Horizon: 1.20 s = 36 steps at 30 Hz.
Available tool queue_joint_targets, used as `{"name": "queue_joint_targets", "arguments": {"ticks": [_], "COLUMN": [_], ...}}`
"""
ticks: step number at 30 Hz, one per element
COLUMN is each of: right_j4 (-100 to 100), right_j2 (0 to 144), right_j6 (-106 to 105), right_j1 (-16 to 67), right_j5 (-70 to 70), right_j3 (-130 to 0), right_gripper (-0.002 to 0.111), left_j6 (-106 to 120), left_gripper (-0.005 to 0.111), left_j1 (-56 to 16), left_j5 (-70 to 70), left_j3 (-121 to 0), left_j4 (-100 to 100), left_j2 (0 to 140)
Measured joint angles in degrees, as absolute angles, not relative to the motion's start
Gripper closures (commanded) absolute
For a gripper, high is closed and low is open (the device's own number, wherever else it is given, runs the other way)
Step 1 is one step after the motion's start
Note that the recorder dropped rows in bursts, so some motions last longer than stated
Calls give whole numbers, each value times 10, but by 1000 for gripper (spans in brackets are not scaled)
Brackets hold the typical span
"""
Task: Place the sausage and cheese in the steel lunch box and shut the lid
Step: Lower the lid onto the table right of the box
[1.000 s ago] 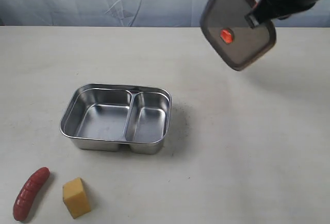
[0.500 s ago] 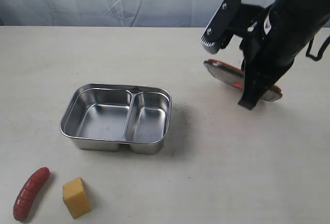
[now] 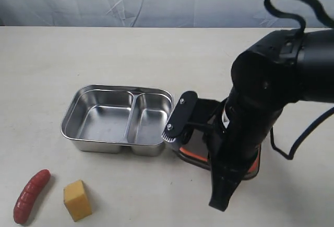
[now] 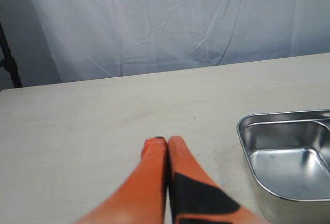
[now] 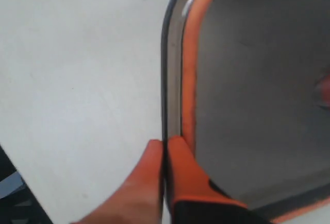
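Right gripper (image 5: 165,149) pinches lid (image 5: 247,80) rim, just beside empty steel lunch box (image 3: 104,117). Left gripper (image 4: 166,144) clenched, holding nothing. Sausage (image 3: 31,195), cheese (image 3: 77,200) well apart from both, unloaded; lid not on.

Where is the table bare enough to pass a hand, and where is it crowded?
Bare: the whole stretch behind the steel lunch box, and the front strip between cheese and right arm. Crowded: the box's right end, where lid and arm sit; sausage and cheese fill the front-left corner.

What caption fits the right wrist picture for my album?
Claw pinching the rim of the dark lid, orange seal showing, pale table beyond.
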State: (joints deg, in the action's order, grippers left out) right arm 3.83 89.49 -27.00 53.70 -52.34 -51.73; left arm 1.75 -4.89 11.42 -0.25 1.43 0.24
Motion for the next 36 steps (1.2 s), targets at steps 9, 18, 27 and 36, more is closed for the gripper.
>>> {"name": "queue_joint_targets", "arguments": {"ticks": [9,18,27,36], "right_j4": [78,103,104,103], "right_j2": [968,968,968,968], "right_j6": [-278,-282,-282,-273], "right_j1": [554,554,554,554], "right_j5": [-486,-522,-525,-563], "right_j3": [-512,-514,-515,-515], "right_gripper": [77,52,40,40], "left_j6": [17,17,17,17], "left_gripper": [107,107,107,107], "left_j1": [-49,-49,-49,-49], "left_j5": [114,114,114,114], "left_j3": [-2,-2,-2,-2], "left_j4": [14,14,14,14], "left_j2": [2,2,2,2]}}
